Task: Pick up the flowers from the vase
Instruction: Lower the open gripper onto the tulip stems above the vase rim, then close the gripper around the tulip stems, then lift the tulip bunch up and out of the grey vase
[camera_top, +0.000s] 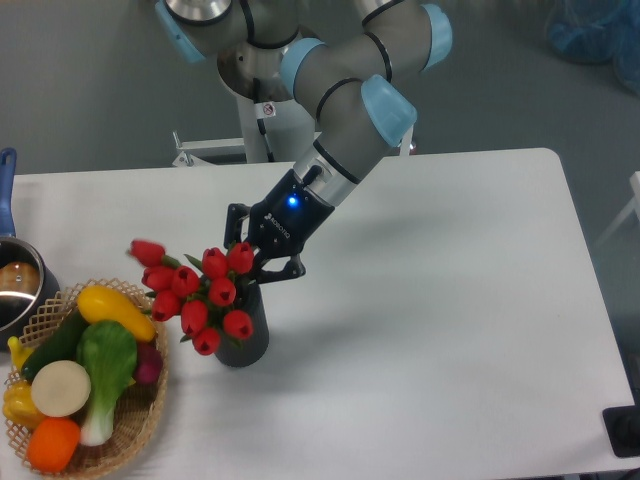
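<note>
So from my end, the gripper (252, 262) was down right at the top of the flowers (200, 292), its dark fingers (284, 269) tucked in behind the upper tulip buds. I honestly couldn't tell whether the claw was spread or pinching anything, since the red heads covered the tips. The bunch sat in the vase (247, 335), leaning out to the left, with one bud sticking out well toward the wicker basket (130, 432). The vase stood upright on the white table (450, 330), just to the right of that basket, which was full of vegetables. A metal pot (18, 288) with a blue handle sat at the left edge, behind the basket.
</note>
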